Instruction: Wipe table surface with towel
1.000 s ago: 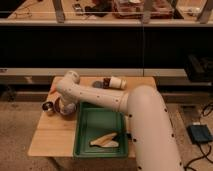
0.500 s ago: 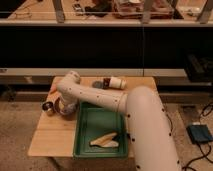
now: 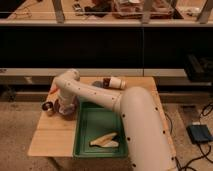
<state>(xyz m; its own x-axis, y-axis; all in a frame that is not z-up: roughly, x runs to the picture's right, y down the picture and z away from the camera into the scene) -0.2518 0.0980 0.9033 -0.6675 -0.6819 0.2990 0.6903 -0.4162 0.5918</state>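
A pale folded cloth, apparently the towel, lies in the green tray on the wooden table. My white arm reaches across the tray to the table's left part. My gripper points down there, left of the tray, over a dark round thing and next to a small can. The gripper is well apart from the towel.
A bottle with a white body and dark cap lies on its side at the table's back edge. An orange item sits at the back left. A dark shelf unit stands behind the table. A blue pedal and cables lie on the floor at right.
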